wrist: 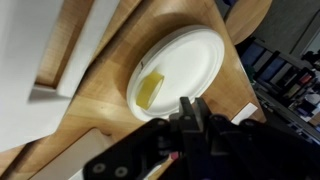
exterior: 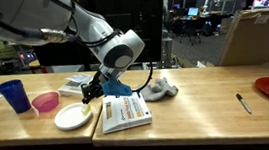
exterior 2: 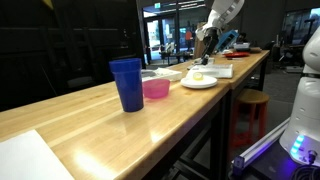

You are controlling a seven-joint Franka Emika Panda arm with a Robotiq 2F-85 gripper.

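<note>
A small yellow piece [wrist: 150,92] lies on the white plate [wrist: 185,65], left of the plate's middle in the wrist view. The gripper [wrist: 190,112] hangs over the plate's lower edge, at the lower centre of that view, its fingers clenched together. In an exterior view the plate sits lower left on the wooden table [exterior: 188,109]. A pink bowl [exterior: 45,101] and a blue cup [exterior: 14,95] stand further left, and a white plastic case [exterior: 125,112] lies just to the plate's right.

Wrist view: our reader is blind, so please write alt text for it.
A white plate holding a small yellow piece sits on a wooden table, seen from above. The dark, shut gripper comes in from the bottom at the plate's rim, and a white plastic case lies on the left.
</note>
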